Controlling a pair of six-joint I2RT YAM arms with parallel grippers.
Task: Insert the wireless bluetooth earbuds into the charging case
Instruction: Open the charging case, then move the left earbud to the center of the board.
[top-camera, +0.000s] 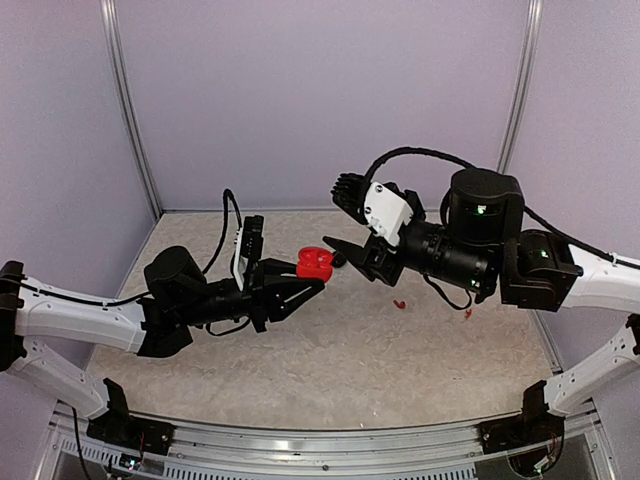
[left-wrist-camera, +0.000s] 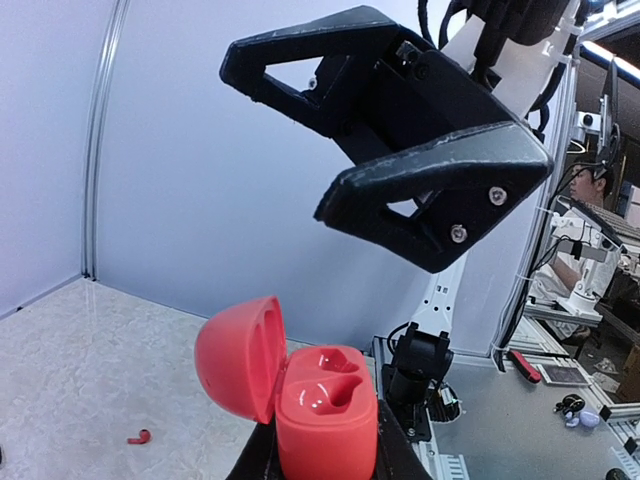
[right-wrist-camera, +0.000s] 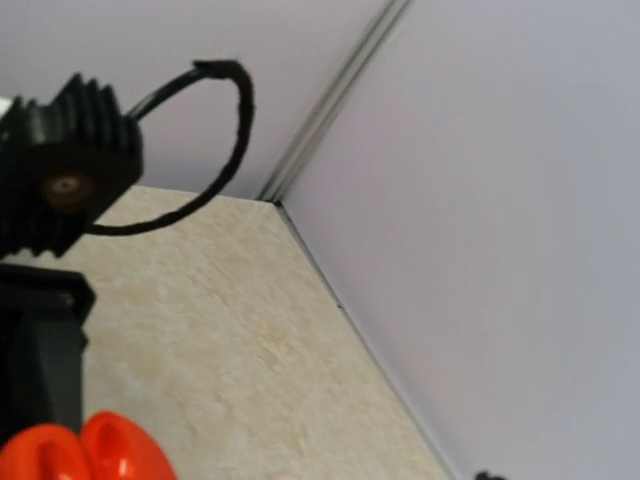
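Observation:
My left gripper is shut on a red charging case, held up above the table. In the left wrist view the case has its lid swung open to the left, and both of its sockets are empty. My right gripper hovers just right of the case. The same right gripper shows in the left wrist view, open with nothing between its fingers. Two red earbuds lie on the table, one below the right gripper and another further right. A red earbud also lies on the table in the left wrist view.
Pale walls close in the beige table on three sides. The right wrist view shows the back corner, part of my left gripper with its black cable and the case's red edge; its own fingers are out of frame.

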